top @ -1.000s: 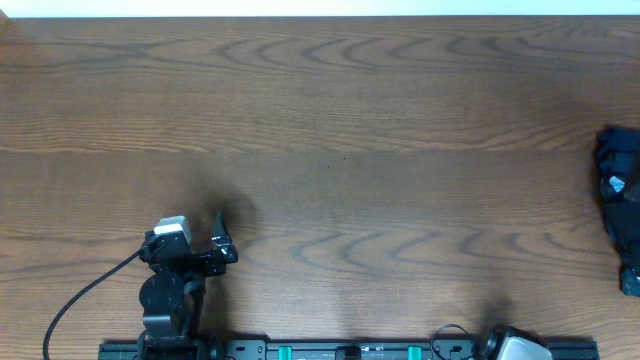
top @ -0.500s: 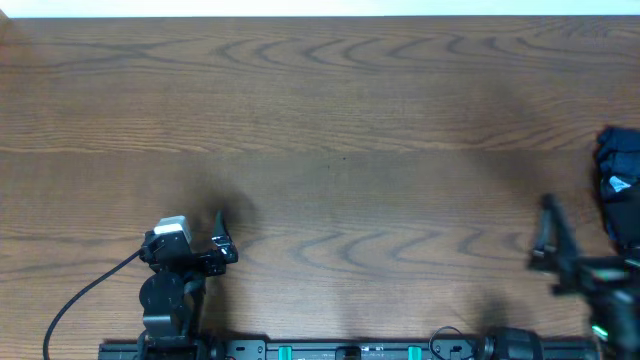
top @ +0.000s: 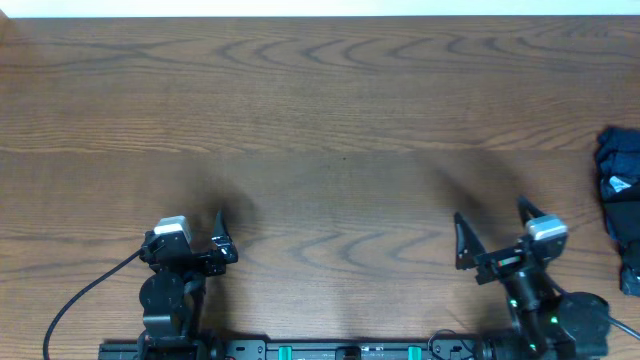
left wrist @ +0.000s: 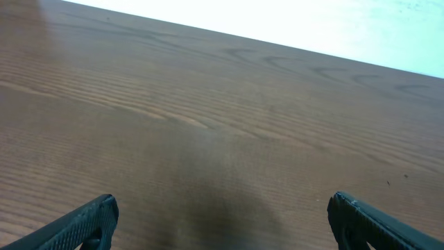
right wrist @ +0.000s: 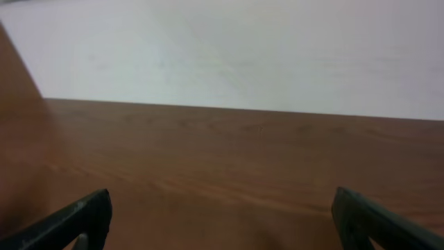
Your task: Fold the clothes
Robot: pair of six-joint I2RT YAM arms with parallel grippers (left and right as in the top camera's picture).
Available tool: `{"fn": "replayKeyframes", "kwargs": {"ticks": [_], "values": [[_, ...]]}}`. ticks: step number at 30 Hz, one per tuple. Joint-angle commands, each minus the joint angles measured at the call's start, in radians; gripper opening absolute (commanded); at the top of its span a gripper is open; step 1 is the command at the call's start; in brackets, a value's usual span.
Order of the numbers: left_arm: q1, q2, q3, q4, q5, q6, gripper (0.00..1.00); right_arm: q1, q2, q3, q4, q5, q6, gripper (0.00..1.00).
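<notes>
The left claw (top: pixel 195 226) sits low over the wooden table (top: pixel 320 110) at about 7 o'clock in the overhead view, spread wide. One dark finger (top: pixel 220 224) points toward 12 o'clock beside the white camera block (top: pixel 172 228) on its wrist. In the left wrist view the claw (left wrist: pixel 222 201) shows only its two black fingertips (left wrist: pixel 87 221) in the bottom corners. They are well apart, with bare wood grain between them and nothing pinched.

The right claw (top: pixel 490 222) is at about 5 o'clock, also spread wide. Its two black fingers (top: pixel 463 243) point up toward 12 o'clock and slightly outward. In the right wrist view this claw (right wrist: pixel 220 194) looks the same: fingertips (right wrist: pixel 76 221) in the bottom corners, plain table between them, and a pale wall beyond the far edge.

A dark blue bundle (top: pixel 620 195) with a small pale patch lies at 3 o'clock, cut off by the frame's right edge and well apart from the right claw. I cannot tell from the three views where the black top is.

A black cable (top: pixel 80 295) curves from the left arm toward 7 o'clock. A dark rail (top: pixel 350 350) with green marks runs along the 6 o'clock edge.
</notes>
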Motion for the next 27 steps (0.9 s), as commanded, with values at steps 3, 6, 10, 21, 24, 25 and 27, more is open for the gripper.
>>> {"fn": "replayKeyframes", "kwargs": {"ticks": [3,6,10,21,24,25,27], "values": [[0.005,-0.006,-0.021,-0.010,-0.016,0.006,0.98,0.028,-0.066,-0.106,0.054,-0.021,0.013,0.99],[0.005,-0.006,-0.021,-0.010,-0.016,0.006,0.98,0.031,-0.067,-0.135,0.077,-0.023,0.009,0.99],[0.005,-0.006,-0.021,-0.010,-0.016,0.006,0.98,0.032,-0.067,-0.175,0.120,-0.026,0.009,0.99],[0.005,-0.006,-0.021,-0.010,-0.016,0.006,0.98,0.032,-0.067,-0.292,0.171,-0.031,-0.042,0.99],[0.005,-0.006,-0.021,-0.010,-0.016,0.006,0.98,0.032,-0.067,-0.296,0.173,-0.030,-0.049,0.99],[0.005,-0.006,-0.021,-0.010,-0.016,0.006,0.98,0.032,-0.067,-0.296,0.172,-0.031,-0.062,0.99],[0.005,-0.006,-0.021,-0.010,-0.016,0.006,0.98,0.031,-0.067,-0.296,0.172,-0.030,-0.083,0.99]]}}
